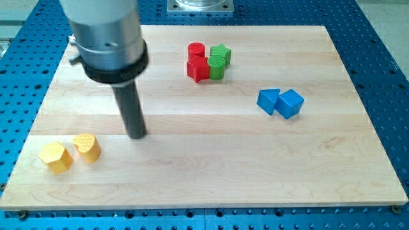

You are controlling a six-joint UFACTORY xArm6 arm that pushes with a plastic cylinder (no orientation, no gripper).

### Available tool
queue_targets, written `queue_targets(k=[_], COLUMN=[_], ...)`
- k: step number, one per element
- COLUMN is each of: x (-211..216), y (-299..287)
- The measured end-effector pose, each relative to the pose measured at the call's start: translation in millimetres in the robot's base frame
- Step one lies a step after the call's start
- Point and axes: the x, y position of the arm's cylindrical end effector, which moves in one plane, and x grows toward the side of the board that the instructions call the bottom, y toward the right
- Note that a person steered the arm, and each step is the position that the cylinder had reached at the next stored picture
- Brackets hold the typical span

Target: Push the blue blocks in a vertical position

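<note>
Two blue blocks lie side by side at the view's right: a blue triangular block [268, 100] on the left touching a blue cube [289, 103] on the right. My tip [136, 135] rests on the board at the view's left, far from the blue blocks and just right of and above the yellow blocks.
A red cylinder [196, 50], a red block [199, 69] and two green blocks [220, 55] [216, 65] cluster at the view's top centre. Two yellow blocks [55, 157] [87, 147] sit at the bottom left. The wooden board [211, 172] lies on a blue perforated table.
</note>
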Motion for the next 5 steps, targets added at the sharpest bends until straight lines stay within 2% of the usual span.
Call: queue_targets(k=[1,2,3,4,5], x=[11,21,18,17,17], y=[-35,-36,4,126,196])
